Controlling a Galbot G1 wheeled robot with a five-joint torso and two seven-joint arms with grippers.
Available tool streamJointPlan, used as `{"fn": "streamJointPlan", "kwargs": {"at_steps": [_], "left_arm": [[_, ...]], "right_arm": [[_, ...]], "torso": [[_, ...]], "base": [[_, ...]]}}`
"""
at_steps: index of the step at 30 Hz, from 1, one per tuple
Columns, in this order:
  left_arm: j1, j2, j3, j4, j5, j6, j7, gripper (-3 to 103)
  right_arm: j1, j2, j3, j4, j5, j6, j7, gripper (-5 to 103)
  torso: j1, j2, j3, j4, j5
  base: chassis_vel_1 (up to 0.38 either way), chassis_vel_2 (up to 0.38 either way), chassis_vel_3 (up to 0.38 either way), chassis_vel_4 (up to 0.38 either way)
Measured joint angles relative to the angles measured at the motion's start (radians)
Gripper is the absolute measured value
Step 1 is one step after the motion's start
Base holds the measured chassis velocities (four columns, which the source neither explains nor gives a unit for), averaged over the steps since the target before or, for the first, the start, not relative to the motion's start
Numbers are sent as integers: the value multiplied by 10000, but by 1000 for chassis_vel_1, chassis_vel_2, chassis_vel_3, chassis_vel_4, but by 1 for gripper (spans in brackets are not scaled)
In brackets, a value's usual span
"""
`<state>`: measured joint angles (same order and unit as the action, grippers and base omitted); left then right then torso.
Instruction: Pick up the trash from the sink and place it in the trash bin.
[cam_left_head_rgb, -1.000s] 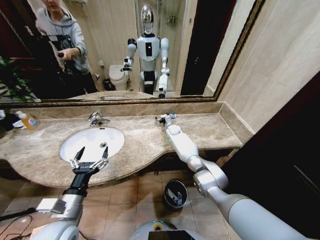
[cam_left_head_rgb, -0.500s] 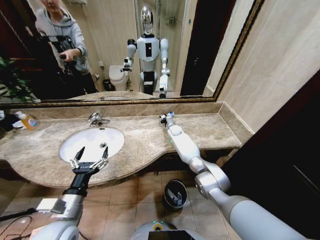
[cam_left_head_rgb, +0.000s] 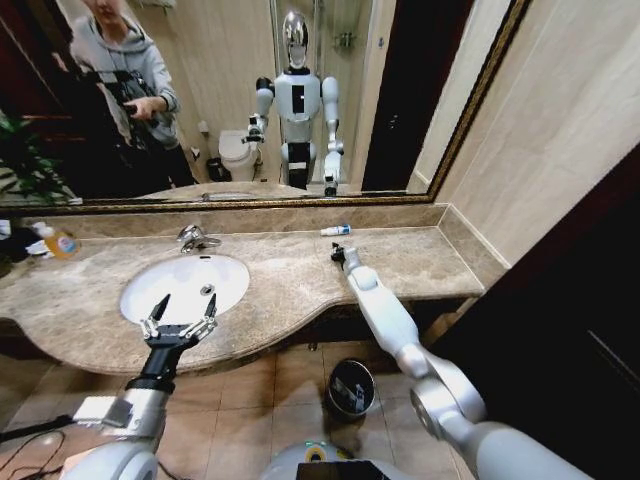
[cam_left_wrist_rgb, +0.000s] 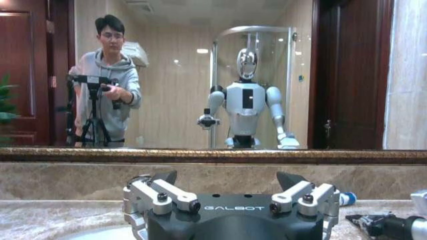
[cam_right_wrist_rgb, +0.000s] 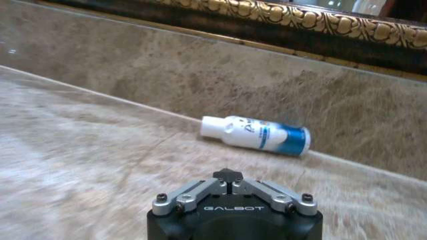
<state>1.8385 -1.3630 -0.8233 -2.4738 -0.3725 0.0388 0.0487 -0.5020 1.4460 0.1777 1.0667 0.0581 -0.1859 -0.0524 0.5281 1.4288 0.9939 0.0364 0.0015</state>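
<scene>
A small white tube with blue marks (cam_left_head_rgb: 336, 230) (cam_right_wrist_rgb: 257, 135) lies on its side on the marble counter, against the backsplash right of the sink (cam_left_head_rgb: 150, 300). My right gripper (cam_left_head_rgb: 338, 252) (cam_right_wrist_rgb: 230, 176) sits low over the counter a short way in front of the tube, shut, with nothing between its fingers. My left gripper (cam_left_head_rgb: 178, 322) (cam_left_wrist_rgb: 233, 192) hovers open and empty at the basin's front rim. The basin looks bare apart from its drain. The black trash bin (cam_left_head_rgb: 350, 388) stands on the floor below the counter, with a few pale bits inside.
A chrome faucet (cam_left_head_rgb: 195, 238) stands behind the basin. A clear bottle with orange liquid (cam_left_head_rgb: 58, 242) sits at the far left of the counter. A gold-framed mirror runs above the backsplash; a wall closes the counter's right end.
My right gripper has pulled back from the backsplash toward me, and the tube now lies apart from it. The left arm has not moved.
</scene>
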Motion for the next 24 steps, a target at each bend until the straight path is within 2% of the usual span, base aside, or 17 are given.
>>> {"fn": "streamJointPlan", "kwargs": {"at_steps": [3,7,9,11,13,14,17,18,21,24], "left_arm": [[-1,1,0,0,0,0,0,100],[0,0,0,0,0,0,0,100],[0,0,0,0,0,0,0,100],[0,1,0,1,0,0,0,100],[0,1,0,0,0,0,1,100],[0,1,0,0,0,0,1,100],[0,0,0,0,0,0,1,100],[0,0,0,0,0,0,1,100],[0,1,-1,0,0,-1,1,100],[0,1,0,0,0,-1,1,100]], "right_arm": [[-179,-54,-9,541,112,-75,41,0],[-161,36,-24,663,227,-2,240,-2],[106,191,8,420,278,35,396,8],[339,315,46,151,274,37,523,8],[845,644,105,-543,157,69,776,19],[845,644,105,-543,157,69,776,19],[1373,960,134,-1344,-12,196,819,35],[1373,960,134,-1344,-12,196,819,35],[1972,1364,147,-2281,-279,354,819,51],[2231,1566,173,-2707,-470,473,830,57]], "torso": [[-2,1,-5,-1,-18],[-4,0,-4,3,-14],[-5,1,-7,3,-17],[-4,1,-6,4,-17],[-4,0,-6,4,-14],[-4,0,-6,4,-14],[-4,1,-6,5,-16],[-4,1,-6,5,-16],[-4,2,-7,4,-17],[-4,2,-7,6,-15]], "base": [[0,0,0,0],[0,0,0,0],[0,0,0,0],[0,0,0,0],[0,0,0,0],[0,0,0,0],[0,0,0,0],[0,0,0,0],[0,0,0,0],[0,0,0,0]]}}
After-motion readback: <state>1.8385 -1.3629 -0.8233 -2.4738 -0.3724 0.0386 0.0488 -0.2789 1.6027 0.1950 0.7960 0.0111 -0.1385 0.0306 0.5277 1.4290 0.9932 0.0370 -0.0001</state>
